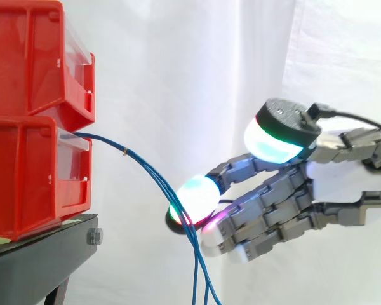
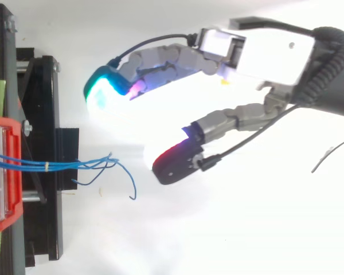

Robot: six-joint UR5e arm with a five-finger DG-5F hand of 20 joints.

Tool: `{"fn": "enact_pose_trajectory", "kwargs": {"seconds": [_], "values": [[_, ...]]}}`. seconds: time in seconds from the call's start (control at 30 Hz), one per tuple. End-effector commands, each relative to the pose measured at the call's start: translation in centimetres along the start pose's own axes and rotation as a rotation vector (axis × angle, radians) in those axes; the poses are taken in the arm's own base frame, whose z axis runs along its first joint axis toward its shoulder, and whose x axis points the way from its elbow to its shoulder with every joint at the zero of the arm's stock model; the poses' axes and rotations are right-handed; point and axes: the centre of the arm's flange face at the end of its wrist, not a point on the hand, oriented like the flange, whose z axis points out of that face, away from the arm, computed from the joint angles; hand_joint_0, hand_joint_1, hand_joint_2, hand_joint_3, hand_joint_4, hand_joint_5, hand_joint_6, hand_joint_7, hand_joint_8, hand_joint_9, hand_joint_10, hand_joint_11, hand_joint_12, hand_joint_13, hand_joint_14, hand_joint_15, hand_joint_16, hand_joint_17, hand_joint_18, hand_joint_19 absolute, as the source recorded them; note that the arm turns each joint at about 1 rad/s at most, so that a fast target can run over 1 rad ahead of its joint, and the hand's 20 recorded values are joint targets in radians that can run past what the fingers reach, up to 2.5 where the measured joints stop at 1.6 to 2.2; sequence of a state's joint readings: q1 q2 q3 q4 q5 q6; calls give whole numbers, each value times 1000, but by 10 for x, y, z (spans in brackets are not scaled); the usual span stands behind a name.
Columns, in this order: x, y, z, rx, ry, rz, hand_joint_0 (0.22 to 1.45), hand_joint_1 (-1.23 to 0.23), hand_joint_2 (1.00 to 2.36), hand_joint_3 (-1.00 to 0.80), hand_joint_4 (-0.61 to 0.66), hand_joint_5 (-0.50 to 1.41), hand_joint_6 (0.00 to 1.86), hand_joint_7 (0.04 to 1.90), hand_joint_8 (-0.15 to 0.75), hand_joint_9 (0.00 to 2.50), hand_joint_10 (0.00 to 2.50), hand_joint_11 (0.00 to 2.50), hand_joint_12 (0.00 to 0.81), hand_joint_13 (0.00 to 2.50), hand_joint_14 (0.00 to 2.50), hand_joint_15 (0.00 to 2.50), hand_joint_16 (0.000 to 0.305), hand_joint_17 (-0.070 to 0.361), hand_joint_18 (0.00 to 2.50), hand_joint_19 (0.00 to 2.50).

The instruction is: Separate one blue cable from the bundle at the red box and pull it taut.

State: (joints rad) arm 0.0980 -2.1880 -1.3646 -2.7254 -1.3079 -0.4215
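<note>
A bundle of thin blue cables [image 1: 153, 176] leaves the lower red bin [image 1: 25, 171], held together by a small yellow band [image 1: 124, 151], then arcs down and hangs below the picture's edge. From above, the cables [image 2: 63, 165] run right from the bin and splay into loose ends. My hand [image 1: 343, 184] reaches in from the right, open, its fingers spread and curved. One glowing fingertip [image 1: 195, 194] sits level with the hanging cables and overlaps them in the side view. In the top view my hand [image 2: 275, 54] has that fingertip [image 2: 172, 163] a short gap from the cable ends, toward the picture's top. Nothing is held.
Two red bins are stacked, the upper one [image 1: 32, 57] above the cable outlet, on a black stand [image 1: 38, 254]. A white curtain hangs behind. A thin dark wire [image 2: 332, 152] lies on the white floor at the right.
</note>
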Motion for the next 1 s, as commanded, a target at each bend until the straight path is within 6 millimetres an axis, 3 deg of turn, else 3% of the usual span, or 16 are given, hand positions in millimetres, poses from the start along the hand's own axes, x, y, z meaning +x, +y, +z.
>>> {"fn": "enact_pose_trajectory", "kwargs": {"seconds": [0.0,0.2,0.27,0.37,0.6,0.97], "values": [[6,-3,14,-3,0,11,535,-615,1000,-500,294,-204,502,767,287,606,4,185,329,469,3,97,38,85,328,232],[7,-2,19,-17,-1,19,536,-611,1000,-500,301,-199,502,791,288,606,5,204,335,469,5,109,39,87,329,248],[15,-22,22,2,20,17,535,-612,1000,-500,272,-218,502,817,287,607,6,230,337,476,4,112,39,88,333,247],[21,-32,26,-8,31,40,538,-613,1000,-500,278,-220,502,877,286,609,6,269,338,484,5,121,39,88,341,247],[23,-33,26,-9,44,90,546,-625,1000,-500,307,-204,503,996,290,644,8,337,337,521,5,141,39,88,380,262],[27,-31,27,-30,78,163,560,-625,1000,-500,308,-197,503,980,293,678,8,353,334,582,6,186,39,87,437,306]]}}
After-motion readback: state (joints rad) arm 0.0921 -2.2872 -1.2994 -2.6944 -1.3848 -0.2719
